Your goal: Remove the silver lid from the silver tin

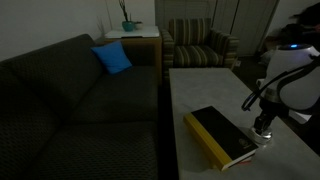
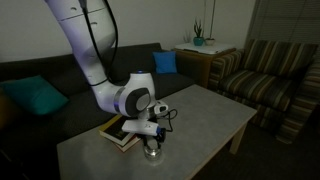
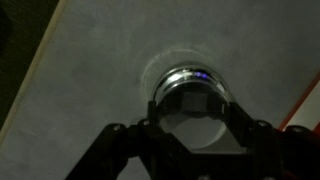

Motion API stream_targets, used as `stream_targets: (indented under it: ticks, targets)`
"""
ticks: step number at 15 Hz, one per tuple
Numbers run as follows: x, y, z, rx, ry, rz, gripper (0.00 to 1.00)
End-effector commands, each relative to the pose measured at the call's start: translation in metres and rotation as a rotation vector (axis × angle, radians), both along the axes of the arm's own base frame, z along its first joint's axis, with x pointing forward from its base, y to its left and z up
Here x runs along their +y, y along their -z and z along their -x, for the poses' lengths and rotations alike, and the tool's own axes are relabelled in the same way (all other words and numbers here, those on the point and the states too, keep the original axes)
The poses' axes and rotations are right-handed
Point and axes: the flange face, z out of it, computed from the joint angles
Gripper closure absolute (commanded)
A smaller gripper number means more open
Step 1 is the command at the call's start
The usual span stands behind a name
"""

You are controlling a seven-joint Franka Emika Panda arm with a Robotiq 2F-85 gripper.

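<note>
The silver tin [image 2: 152, 153] stands on the grey table beside the black-and-yellow book [image 2: 120, 132], and it also shows in an exterior view [image 1: 265, 140]. In the wrist view the round silver lid [image 3: 190, 112] fills the space between my fingers, and a shiny rim [image 3: 186, 76] shows at its far edge. My gripper [image 3: 192, 108] points straight down, with a finger against each side of the lid. It also shows in both exterior views [image 1: 263, 130] [image 2: 152, 141]. I cannot tell whether the lid is apart from the tin.
The book [image 1: 220, 136] lies on the table [image 1: 200, 90] close to the gripper. A dark sofa [image 1: 70, 100] with a blue cushion [image 1: 112, 58] runs along one side. A striped armchair [image 1: 198, 45] stands beyond the table's far end.
</note>
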Motion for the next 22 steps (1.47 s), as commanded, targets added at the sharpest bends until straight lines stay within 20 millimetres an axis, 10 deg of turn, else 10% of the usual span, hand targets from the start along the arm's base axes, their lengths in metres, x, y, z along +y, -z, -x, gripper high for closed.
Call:
stream_targets:
  ticks: [1,14,22]
  targets:
    - [0.005,-0.008,0.012,-0.017,-0.046,0.013,0.56]
    - [0.038,-0.042,0.049,0.074,0.034,-0.010,0.56]
    - [0.035,0.008,0.080,0.390,-0.019,-0.026,0.56]
